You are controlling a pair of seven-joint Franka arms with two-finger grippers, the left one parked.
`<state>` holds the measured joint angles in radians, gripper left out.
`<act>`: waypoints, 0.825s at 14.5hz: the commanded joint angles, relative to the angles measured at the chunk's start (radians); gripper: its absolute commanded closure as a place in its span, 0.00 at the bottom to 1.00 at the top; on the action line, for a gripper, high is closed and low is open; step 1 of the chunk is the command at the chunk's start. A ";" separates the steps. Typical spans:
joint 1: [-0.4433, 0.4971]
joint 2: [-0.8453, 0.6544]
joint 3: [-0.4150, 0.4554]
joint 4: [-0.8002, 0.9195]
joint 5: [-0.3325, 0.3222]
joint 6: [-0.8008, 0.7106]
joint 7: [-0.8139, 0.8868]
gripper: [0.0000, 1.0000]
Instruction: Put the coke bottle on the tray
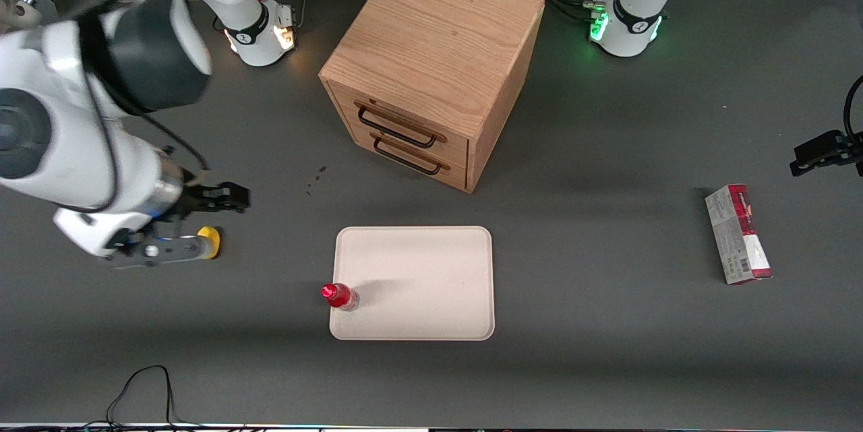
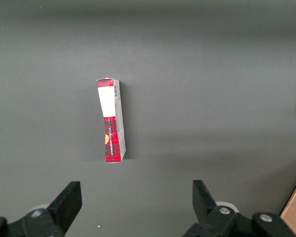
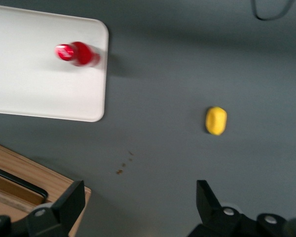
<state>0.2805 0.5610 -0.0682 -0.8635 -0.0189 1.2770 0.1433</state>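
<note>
Standing upright on the tray (image 1: 431,263), just inside its rim at the edge toward the working arm, the coke bottle (image 1: 339,296) looks light, rigid, slick and easily tipped — best gripped mid-body, below the cap. The gripper (image 1: 202,223) hangs well apart from the tray, above the yellow lump (image 1: 210,242), fingers spread and empty.

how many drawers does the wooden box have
2. Both sit in the front face of the oak-coloured wooden drawer box, one above the other, each with a dark wire handle. The open gripper hovers by the small yellow oval lump.
</note>
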 commanded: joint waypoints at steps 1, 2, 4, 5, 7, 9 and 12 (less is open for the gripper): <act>-0.081 -0.211 0.002 -0.285 0.040 0.080 -0.031 0.00; -0.116 -0.283 0.004 -0.395 0.043 0.144 -0.033 0.00; -0.147 -0.393 0.005 -0.556 0.037 0.269 -0.037 0.00; -0.173 -0.415 0.010 -0.590 0.034 0.291 -0.037 0.00; -0.205 -0.438 0.014 -0.609 0.031 0.309 -0.036 0.00; -0.228 -0.475 0.014 -0.646 0.031 0.338 -0.036 0.00; -0.245 -0.530 0.018 -0.703 0.010 0.331 -0.057 0.00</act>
<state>0.0504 0.0995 -0.0676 -1.4864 0.0038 1.5840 0.1129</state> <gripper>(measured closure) 0.000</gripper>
